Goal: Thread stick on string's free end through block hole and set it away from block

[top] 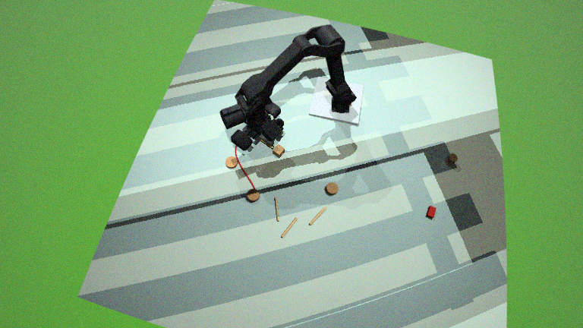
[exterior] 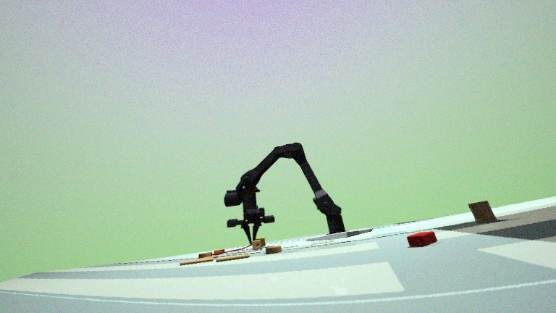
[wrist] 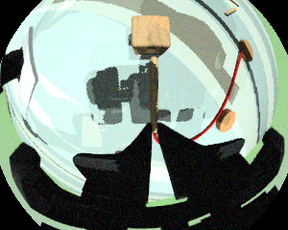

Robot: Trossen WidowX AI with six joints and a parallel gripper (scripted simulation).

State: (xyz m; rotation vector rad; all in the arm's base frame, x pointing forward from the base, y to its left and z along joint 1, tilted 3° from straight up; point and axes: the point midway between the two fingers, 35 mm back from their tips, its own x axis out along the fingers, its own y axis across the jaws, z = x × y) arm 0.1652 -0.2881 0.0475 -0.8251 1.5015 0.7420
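Observation:
My gripper (top: 263, 143) (exterior: 250, 239) (wrist: 154, 126) is shut on the thin wooden stick (wrist: 156, 90) and holds it low over the table. The stick points at the small wooden block (top: 278, 150) (exterior: 255, 243) (wrist: 150, 33). Its far tip is just short of the block's near face; it is not yet in the hole. The red string (top: 244, 172) (wrist: 235, 83) runs from the gripper in a curve to a round wooden button (top: 253, 196) (wrist: 247, 49).
Other round buttons lie at the left (top: 231, 161) (wrist: 227, 119), in the middle (top: 331, 188) and far right (top: 451, 157). Three loose sticks (top: 276, 209) (top: 289, 226) (top: 317, 216) lie in front of the anchor button. A small red block (top: 431, 211) (exterior: 421, 238) lies right. The arm's white base plate (top: 319, 105) is behind.

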